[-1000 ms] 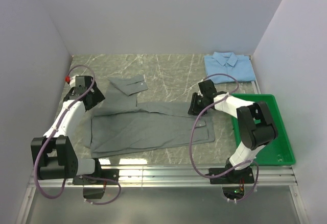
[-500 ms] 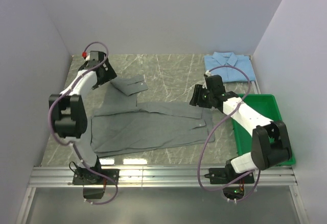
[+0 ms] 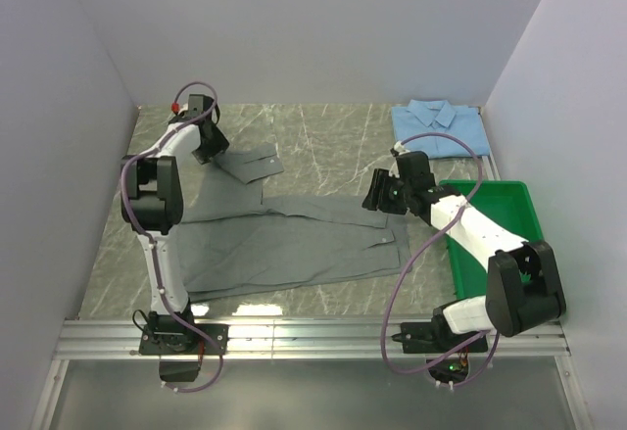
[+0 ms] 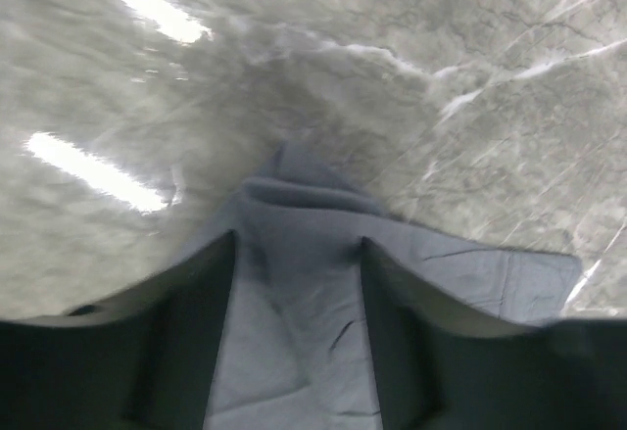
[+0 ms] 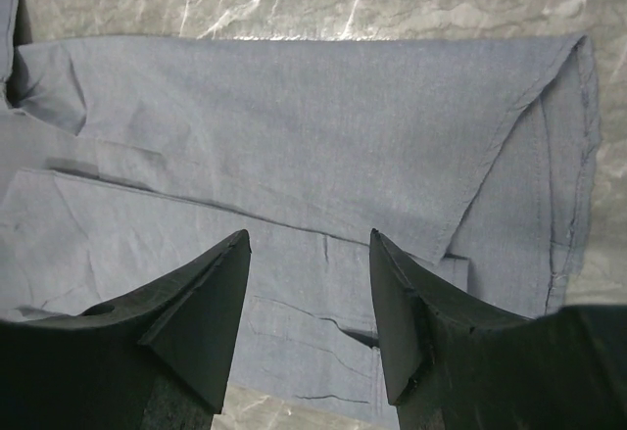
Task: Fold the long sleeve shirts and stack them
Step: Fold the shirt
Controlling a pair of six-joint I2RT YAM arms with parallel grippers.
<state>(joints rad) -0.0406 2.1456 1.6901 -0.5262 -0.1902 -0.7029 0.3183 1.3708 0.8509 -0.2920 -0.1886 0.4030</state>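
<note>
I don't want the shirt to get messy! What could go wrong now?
The left gripper straddles only a bunched sleeve tip of the grey shirt, so closing there might catch too little cloth and slip. The right gripper hangs open over overlapping layers at the shirt's edge; it might pinch just one and pull the fold crooked.

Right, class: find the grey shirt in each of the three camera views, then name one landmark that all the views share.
Top external: the grey shirt lies spread across the middle of the picture.
Left wrist: a bunched fold of the grey shirt sits at lower centre, running between the fingers of the left hand.
Right wrist: the grey shirt fills most of the picture, beyond the right hand.
Shared landmark: the marbled table top, visible past the shirt's edge in every view.
</note>
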